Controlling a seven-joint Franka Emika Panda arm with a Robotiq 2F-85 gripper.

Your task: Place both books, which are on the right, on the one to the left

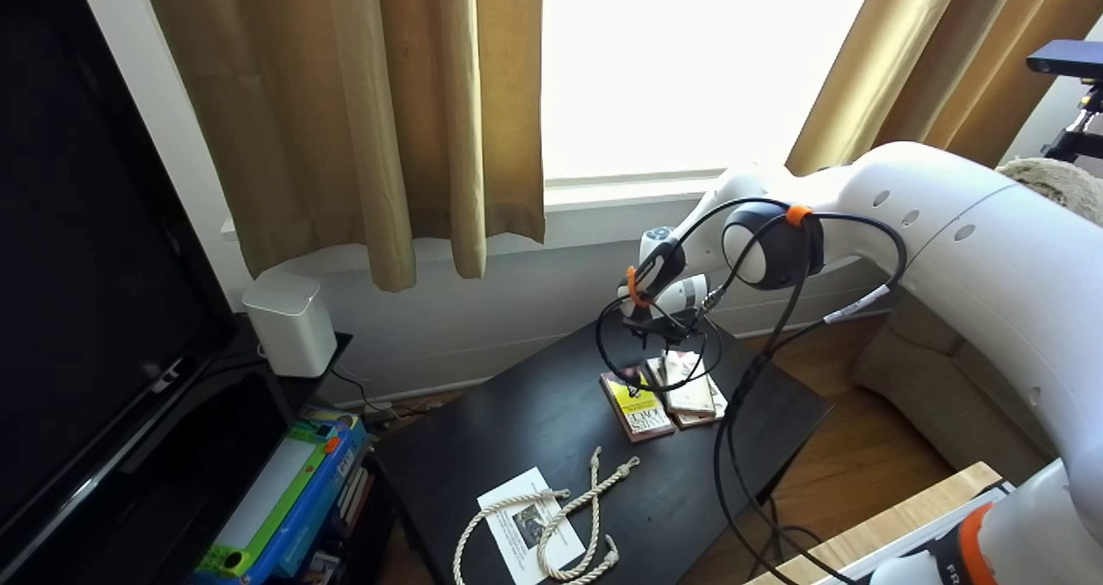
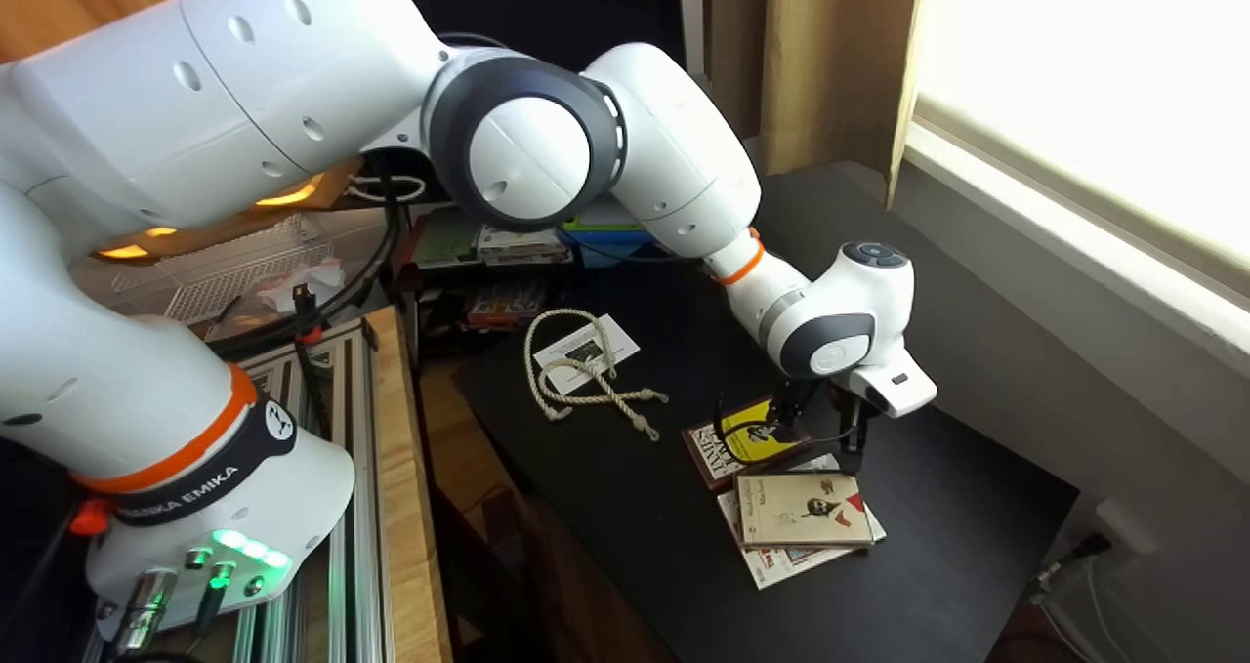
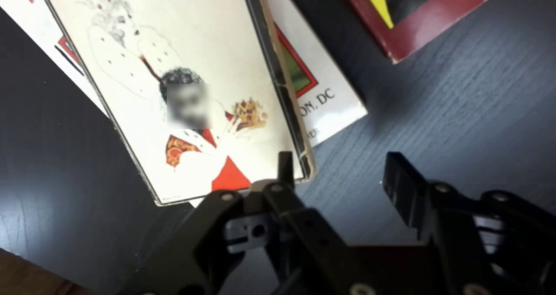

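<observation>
White book (image 3: 328, 80) partly hidden under cream book (image 3: 182, 82), red-bordered book (image 3: 410, 21) cropped in wrist view, claw (image 3: 340, 169) spread.

Free tabletop (image 3: 345, 169) between fingers (image 3: 404, 188); cream book (image 3: 182, 75) obstructs alongside.

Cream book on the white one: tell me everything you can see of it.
The cream book is thin and rectangular, its cover paper-like, with a dark strip and chipped tan edge along one long side. Drawn figures, one crowned, show red and gold. It lies closed, picture side up, askew on the white book. One of the open jaws overlaps a corner in the wrist view; contact is unclear.
</observation>
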